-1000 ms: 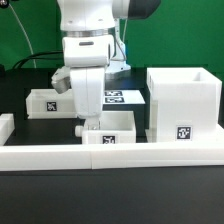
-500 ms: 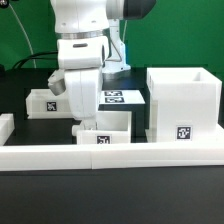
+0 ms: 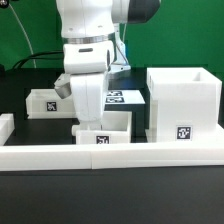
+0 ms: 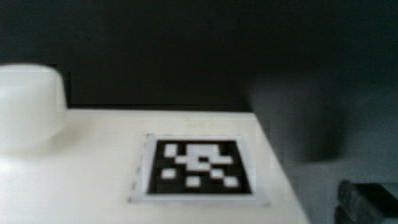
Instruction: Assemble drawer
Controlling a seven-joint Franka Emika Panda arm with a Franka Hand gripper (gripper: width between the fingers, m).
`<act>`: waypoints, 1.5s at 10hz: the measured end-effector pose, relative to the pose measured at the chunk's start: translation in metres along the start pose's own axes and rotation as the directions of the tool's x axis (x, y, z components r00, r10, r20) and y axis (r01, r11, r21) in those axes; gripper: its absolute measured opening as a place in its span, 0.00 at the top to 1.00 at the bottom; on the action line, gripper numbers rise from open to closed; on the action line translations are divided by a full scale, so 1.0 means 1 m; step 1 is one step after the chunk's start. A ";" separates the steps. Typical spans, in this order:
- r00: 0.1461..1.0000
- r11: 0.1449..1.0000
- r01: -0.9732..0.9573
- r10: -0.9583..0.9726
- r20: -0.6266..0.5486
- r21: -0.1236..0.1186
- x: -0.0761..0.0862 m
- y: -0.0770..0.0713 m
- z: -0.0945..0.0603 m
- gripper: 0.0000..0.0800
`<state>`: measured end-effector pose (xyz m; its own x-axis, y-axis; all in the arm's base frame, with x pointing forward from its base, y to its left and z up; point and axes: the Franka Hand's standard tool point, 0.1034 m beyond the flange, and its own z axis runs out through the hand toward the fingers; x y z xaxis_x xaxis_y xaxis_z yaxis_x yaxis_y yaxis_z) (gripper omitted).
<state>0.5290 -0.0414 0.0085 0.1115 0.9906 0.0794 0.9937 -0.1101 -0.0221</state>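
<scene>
The claw (image 3: 87,122) hangs straight down from the white arm. Its tips are at the end of the near small box (image 3: 110,128) that lies toward the exterior view's left. I cannot tell whether they pinch that box's wall or stand wide. The wrist view gives only a blurred close look at a white face with a square tag (image 4: 196,165), dark beyond it.

The near small box sits upright with its open top upward. Its tagged face is toward the exterior camera and its long side runs across that view, just behind the long white border block (image 3: 150,155). The far small box (image 3: 42,102) lies farther back on the exterior view's left, also open upward with its tag toward the camera. The housing (image 3: 183,100) stands tall on the exterior view's right, near the first box, with its open end up and a tag low on its front.

All rest on a black worktop (image 3: 12,95) before a green backdrop (image 3: 30,30). The marker board (image 3: 122,97) lies flat behind the arm. A short white block (image 3: 5,125) sits at the exterior view's left edge.
</scene>
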 end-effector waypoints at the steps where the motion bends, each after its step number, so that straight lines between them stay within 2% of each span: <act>1: 1.000 1.000 -0.002 0.002 0.000 0.003 -0.001 -0.001 0.001 0.19; 3: 1.000 1.000 -0.006 0.006 0.000 0.004 -0.003 -0.001 0.002 0.19; 4: 1.000 1.000 -0.006 0.006 0.000 0.004 -0.003 -0.001 0.002 0.35; 5: 1.000 1.000 -0.006 0.006 0.000 0.004 -0.003 -0.001 0.002 0.35; 7: 1.000 1.000 -0.006 0.006 0.000 0.004 -0.003 -0.001 0.002 0.69; 8: 1.000 1.000 -0.006 0.006 0.000 0.004 -0.003 -0.001 0.002 0.90; 9: 1.000 1.000 -0.006 0.006 0.000 0.004 -0.003 -0.001 0.002 0.90; 10: 1.000 1.000 -0.006 0.006 0.000 0.003 -0.003 -0.001 0.002 0.95; 13: 1.000 1.000 0.001 -0.001 0.001 0.002 -0.003 -0.001 0.002 0.95; 15: 1.000 1.000 0.018 -0.018 -0.003 0.002 0.010 0.000 -0.002 0.95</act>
<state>0.5303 -0.0312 0.0112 0.0940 0.9921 0.0825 0.9955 -0.0924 -0.0227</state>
